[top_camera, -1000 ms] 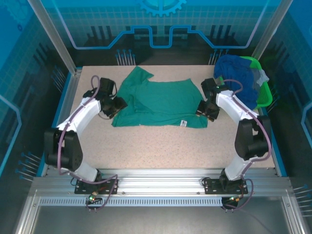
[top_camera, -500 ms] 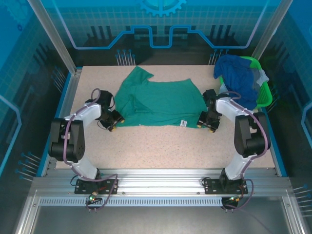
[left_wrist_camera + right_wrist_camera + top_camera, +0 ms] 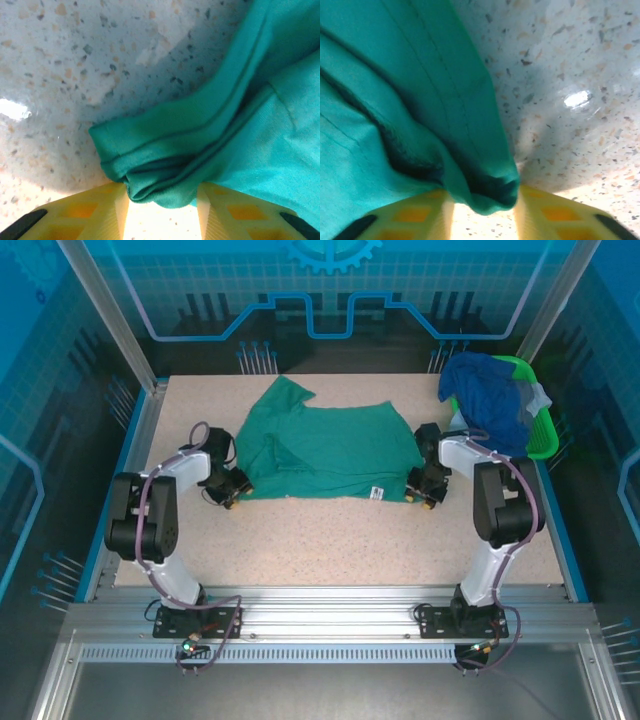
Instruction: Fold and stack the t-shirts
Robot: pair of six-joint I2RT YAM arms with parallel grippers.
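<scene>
Spread at tabletop (image 3: 330,540) centre: teal-green t-shirt (image 3: 330,450), long axis left-right. Grip: left gripper (image 3: 230,496) pinches near-left hem corner, jaws narrow; right gripper (image 3: 425,496) likewise pinches near-right corner. Shirt body lies toward far edge from both.

surface: speckled table (image 3: 330,540) | on it: teal-green t-shirt (image 3: 330,450), far middle | far-right edge: green basket (image 3: 543,437)

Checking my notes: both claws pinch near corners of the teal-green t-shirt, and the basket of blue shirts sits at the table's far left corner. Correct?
No: the top external view shows the basket of blue shirts at the far right corner. The left claw and right claw do pinch the teal-green t-shirt at its near corners.
</scene>
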